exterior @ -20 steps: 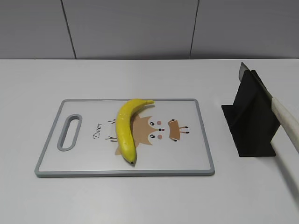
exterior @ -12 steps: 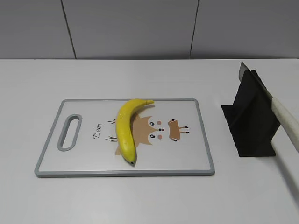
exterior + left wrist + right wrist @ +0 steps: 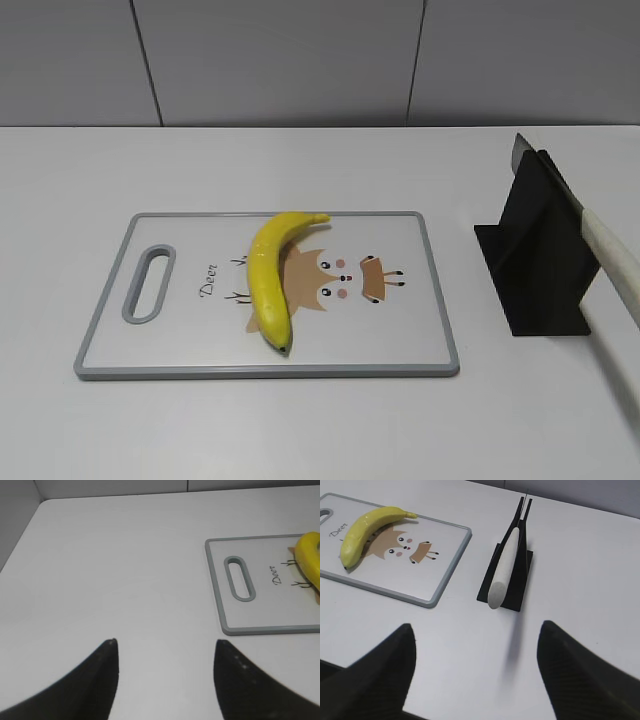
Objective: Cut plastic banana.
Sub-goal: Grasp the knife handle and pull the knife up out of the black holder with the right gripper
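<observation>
nothing moved: banana whole, knife in its stand

across the last moments the exterior view showed no change at all. the plastic banana (image 3: 268, 275) lay where it had been, whole, on the cutting board (image 3: 420, 300), curving from its stem near the board's far edge to its dark tip near the near edge, partly over the printed deer cartoon (image 3: 340, 280). the knife (image 3: 504, 569) sat in the black stand (image 3: 535, 265) to the right of the board, well apart from it, its pale handle sloping toward the near side.

neither arm appeared in the exterior view. the left gripper (image 3: 165, 677) hovered over bare table (image 3: 125, 570) to the left of the board, its fingers apart and holding nothing. the right gripper (image 3: 475, 672) hung on the near side of the stand, fingers also spread wide and empty, with the handle's end ahead of the gap.

the stillness suggested the task had not really begun: no cut was made, no tool was taken. judging by the layout, the likely opening step was for the right arm to close on the handle.
</observation>
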Robot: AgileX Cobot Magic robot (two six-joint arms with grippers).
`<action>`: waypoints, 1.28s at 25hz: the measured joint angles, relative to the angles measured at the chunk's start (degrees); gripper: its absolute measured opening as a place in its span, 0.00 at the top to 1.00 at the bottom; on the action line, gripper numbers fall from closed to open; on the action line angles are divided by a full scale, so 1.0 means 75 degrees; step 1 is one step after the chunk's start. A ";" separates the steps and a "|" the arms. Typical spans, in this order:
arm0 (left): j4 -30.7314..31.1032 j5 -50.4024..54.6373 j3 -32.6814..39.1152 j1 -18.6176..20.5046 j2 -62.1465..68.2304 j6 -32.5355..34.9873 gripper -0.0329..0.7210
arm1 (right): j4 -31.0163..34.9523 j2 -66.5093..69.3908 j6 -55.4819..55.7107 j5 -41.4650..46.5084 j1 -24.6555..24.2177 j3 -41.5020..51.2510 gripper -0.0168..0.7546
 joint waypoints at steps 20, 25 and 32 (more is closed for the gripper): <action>0.0000 0.0000 0.0000 0.0000 0.0000 -0.0007 0.18 | 0.0667 0.0000 -0.0038 -0.0063 0.0000 0.0000 0.22; 0.0000 0.0000 0.0000 0.0000 0.0000 -0.0009 0.18 | 0.0283 0.0319 0.0431 -0.0063 0.0000 -0.0014 0.22; 0.0000 0.0000 0.0000 0.0000 0.0000 -0.0008 0.18 | -0.0013 0.2238 0.0517 -0.0033 0.0000 -0.0681 0.22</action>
